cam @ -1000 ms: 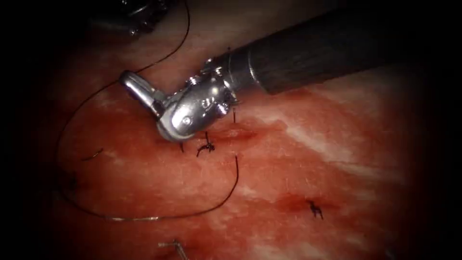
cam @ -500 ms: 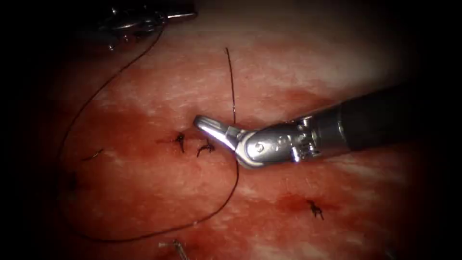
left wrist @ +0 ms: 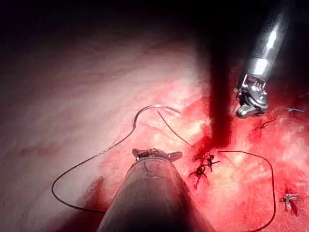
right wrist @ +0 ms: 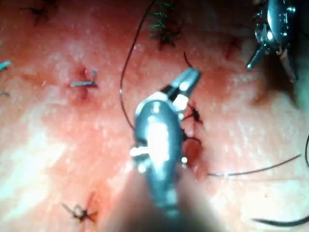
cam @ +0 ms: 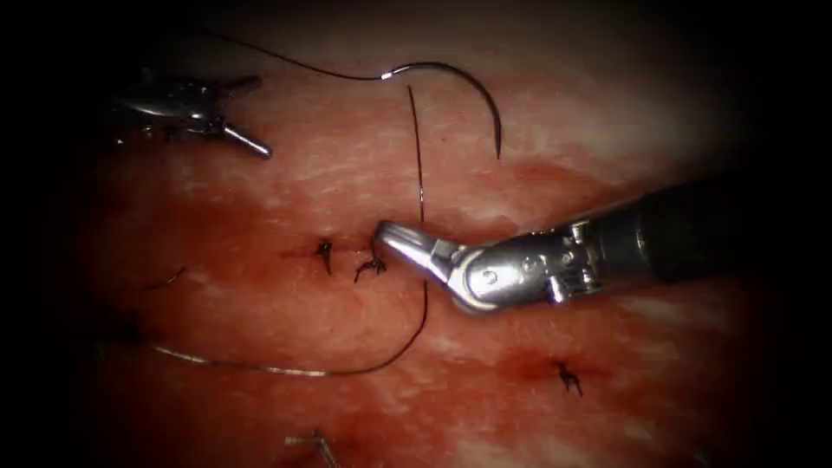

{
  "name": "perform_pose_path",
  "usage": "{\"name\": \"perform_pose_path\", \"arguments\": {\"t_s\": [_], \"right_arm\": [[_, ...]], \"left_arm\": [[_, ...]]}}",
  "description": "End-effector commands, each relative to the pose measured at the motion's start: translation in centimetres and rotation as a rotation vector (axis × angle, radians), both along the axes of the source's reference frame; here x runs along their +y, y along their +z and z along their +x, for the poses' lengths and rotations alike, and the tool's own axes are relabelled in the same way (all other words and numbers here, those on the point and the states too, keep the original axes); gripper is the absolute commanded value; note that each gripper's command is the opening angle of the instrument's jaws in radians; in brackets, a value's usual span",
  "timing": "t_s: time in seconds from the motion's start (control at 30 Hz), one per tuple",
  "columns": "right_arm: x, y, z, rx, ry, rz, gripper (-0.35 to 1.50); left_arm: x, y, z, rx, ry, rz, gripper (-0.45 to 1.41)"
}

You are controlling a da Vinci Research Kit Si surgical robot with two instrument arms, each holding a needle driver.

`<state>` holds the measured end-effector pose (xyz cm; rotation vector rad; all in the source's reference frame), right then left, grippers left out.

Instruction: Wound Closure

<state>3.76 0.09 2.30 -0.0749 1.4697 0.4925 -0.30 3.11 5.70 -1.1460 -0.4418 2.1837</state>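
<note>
The job looks to be between stitches: two dark knotted stitches (cam: 371, 264) already sit side by side on the cut at the middle of the red, wet pork-belly tissue (cam: 607, 173), and another knot (cam: 568, 377) lies toward 4 o'clock. The curved dark steel needle (cam: 472, 82) lies loose on the surface of the tissue at 12 o'clock from those knots. Neither tool holds it and it is not in the tissue, its point hanging toward 5 o'clock. The thin black thread (cam: 416, 147) drops from 12 o'clock to the knots, then sweeps in a wide loop toward 8 o'clock. The right arm's silver needle driver (cam: 386, 232) comes in from 3 o'clock with its jaws closed together, their tip just beside the nearer knot. They seem to hold nothing, while the thread passes under its wrist. The left arm's silver tool (cam: 234, 121) waits at 10 o'clock, and I cannot tell how its jaws stand or whether they hold thread. Judging from this, any further stitch calls for the needle to be regripped on its body, well back from the point.
</note>
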Motion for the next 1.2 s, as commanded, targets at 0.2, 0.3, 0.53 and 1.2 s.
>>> {"name": "perform_pose_path", "arguments": {"t_s": [0.2,0.3,0.53,1.2], "right_arm": [[-0.11,0.1,0.06,-0.008,-0.013,-0.008,0.24],[-0.15,0.12,0.06,-0.01,-0.016,-0.011,0.24],[-0.21,0.17,0.03,-0.027,-0.035,-0.013,0.26],[-0.26,0.16,0.03,-0.061,-0.067,-0.006,0.31]], "left_arm": [[-0.09,-0.24,0.21,-0.01,0.075,-0.142,0.69],[-0.06,-0.42,0.32,-0.037,0.093,-0.334,0.66],[-0.36,-1.16,0.5,-0.214,0.056,-0.112,0.71],[-2.0,-1.86,-0.18,0.211,0.528,-0.03,0.87]]}}
